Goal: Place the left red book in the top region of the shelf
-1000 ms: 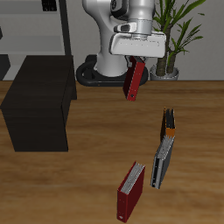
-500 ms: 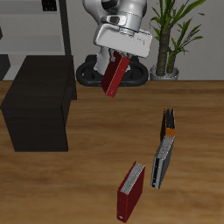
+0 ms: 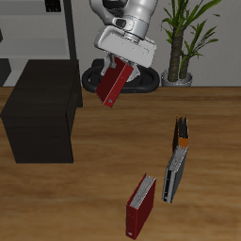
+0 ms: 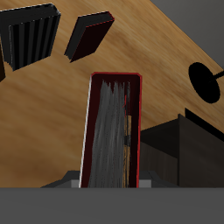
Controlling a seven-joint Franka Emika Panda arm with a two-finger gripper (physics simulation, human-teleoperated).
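Nearest the bench's point(image 3: 94, 202) front edge, a maroon book point(image 3: 141, 205) with a grey-white page block is seen standing on the wood, and just beside it a grey book point(image 3: 173, 173) and an orange-black book point(image 3: 179, 134) are lined up one behind the other, the orange-black one farther back. Farther back, toward one side, the shelf point(image 3: 43, 110) — a low matte black box — is seen resting on the bench, its flat top bare. Above the bench, between the shelf and the robot's round base point(image 3: 122, 79), the left red book point(image 3: 113, 83) is held in the air, tilted, with its lower end swung toward the shelf; it is not touching the shelf or the bench and hangs beside the shelf's top, not over it. The gripper point(image 3: 120, 62) is clamped on the book's upper end, the jaws closed against its two covers. In the wrist view the left red book point(image 4: 109, 131) is seen edge-on, its grey pages framed by the red cover, with the shelf's dark corner point(image 4: 188, 149) near it and the other books standing well apart on the wood. At the back a pale grey open rack point(image 3: 38, 33) and a potted plant point(image 3: 184, 38) are seen — both beyond the bench.
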